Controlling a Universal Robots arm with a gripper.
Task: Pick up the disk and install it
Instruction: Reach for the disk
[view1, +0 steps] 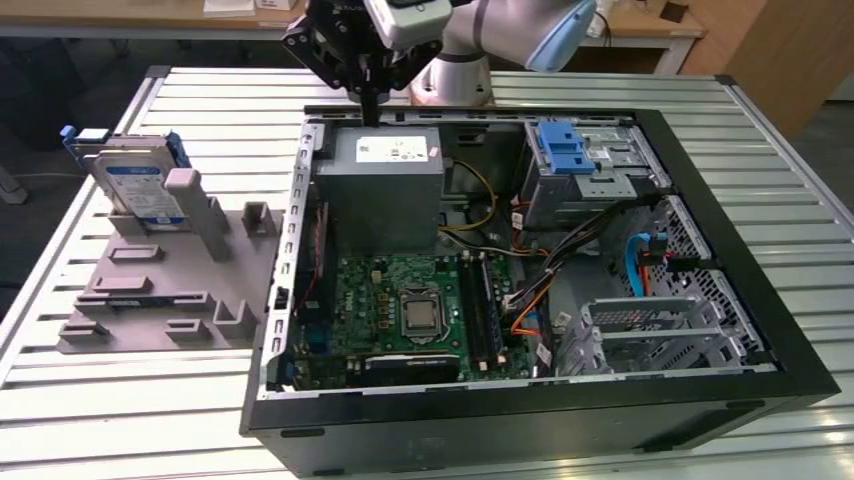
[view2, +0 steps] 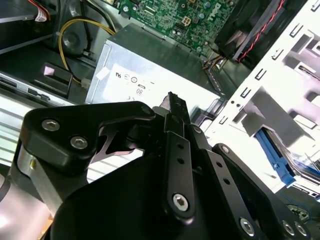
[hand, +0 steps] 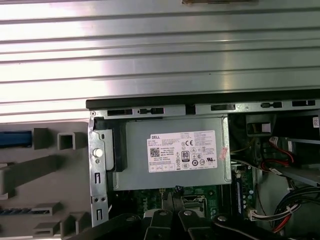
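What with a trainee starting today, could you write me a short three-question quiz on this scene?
1. True or false: the gripper holds the disk.
2. The disk stands on: A) the grey fixture beside the computer case; B) the motherboard; C) the drive cage.
3. Which part inside the case is the gripper nearest?
Key: 1 false, its jaws are shut on nothing; 2 A; 3 the grey box with a white sticker.
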